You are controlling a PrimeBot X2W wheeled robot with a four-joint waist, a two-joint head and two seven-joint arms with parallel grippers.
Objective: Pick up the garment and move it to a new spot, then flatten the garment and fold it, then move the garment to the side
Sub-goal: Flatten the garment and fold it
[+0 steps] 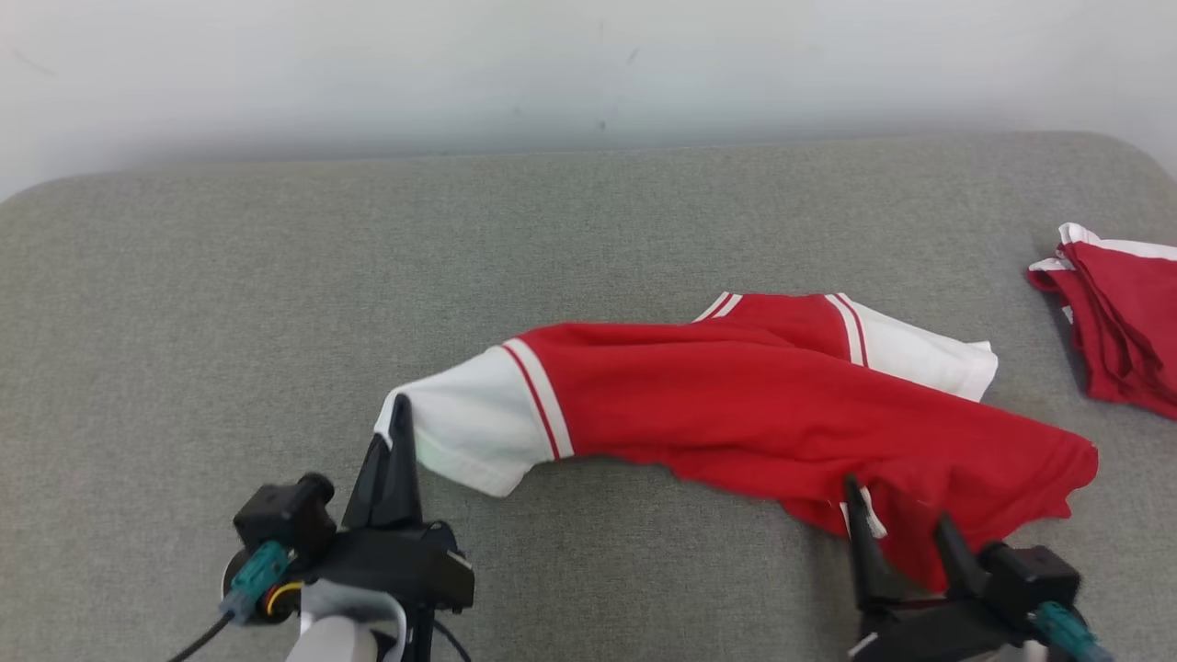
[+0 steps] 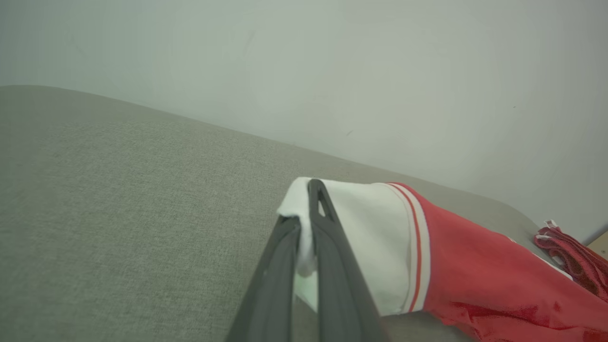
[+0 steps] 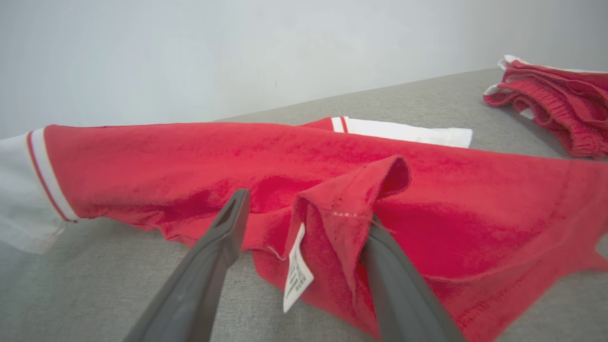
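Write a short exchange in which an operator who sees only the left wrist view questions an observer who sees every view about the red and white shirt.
Operator: The left gripper pinches a white sleeve. What is the right gripper doing?
Observer: The right gripper is open, a raised fold of the shirt's red hem between its fingers.
Operator: Anything else there?
Observer: A white label hangs from that fold.
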